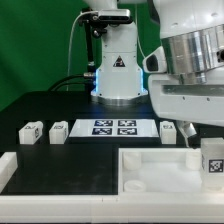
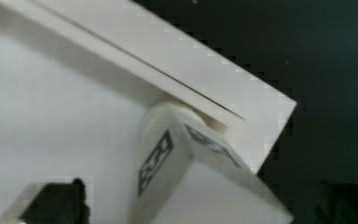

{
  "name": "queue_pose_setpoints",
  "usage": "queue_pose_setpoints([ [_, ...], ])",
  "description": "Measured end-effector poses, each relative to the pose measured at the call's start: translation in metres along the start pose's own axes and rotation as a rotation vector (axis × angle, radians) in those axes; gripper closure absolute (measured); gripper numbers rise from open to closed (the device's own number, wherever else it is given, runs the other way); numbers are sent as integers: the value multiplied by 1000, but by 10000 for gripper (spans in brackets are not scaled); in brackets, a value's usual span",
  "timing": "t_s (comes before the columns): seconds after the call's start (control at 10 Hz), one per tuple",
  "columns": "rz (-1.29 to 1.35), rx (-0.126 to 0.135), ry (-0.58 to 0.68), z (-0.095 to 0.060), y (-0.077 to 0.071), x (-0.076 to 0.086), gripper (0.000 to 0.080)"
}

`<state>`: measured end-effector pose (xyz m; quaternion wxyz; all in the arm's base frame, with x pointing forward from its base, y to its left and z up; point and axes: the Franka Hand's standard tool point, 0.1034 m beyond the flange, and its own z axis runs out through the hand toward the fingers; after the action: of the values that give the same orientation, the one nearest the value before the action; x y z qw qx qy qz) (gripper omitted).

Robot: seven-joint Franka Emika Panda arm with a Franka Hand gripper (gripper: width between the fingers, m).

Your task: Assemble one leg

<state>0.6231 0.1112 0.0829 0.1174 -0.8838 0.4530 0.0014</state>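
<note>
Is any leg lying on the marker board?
No: the marker board shows only its own tags; the two nearest legs sit on the black table beside it.

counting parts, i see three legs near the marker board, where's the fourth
The fourth leg is at the exterior view's far right edge, at the right end of the white tray, just below the gripper.

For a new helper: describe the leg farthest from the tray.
Find the marker board mid-table. Two tagged white blocks sit on the exterior view's left of it; the leg is the outer one, farther from the board than its twin.
</note>
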Motion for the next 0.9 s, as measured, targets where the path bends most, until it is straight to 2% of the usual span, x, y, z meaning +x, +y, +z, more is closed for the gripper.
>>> queue_pose_setpoints([
  [0.2, -199, -5, 3, 0, 1, 1, 151],
  [0.4, -637, -70, 32, 2, 2, 0, 150],
  [0.5, -820, -95, 34, 4, 1, -2, 150],
  [0.7, -814, -92, 36, 4, 1, -1, 150],
  [0.9, -805, -91, 36, 4, 1, -1, 410],
])
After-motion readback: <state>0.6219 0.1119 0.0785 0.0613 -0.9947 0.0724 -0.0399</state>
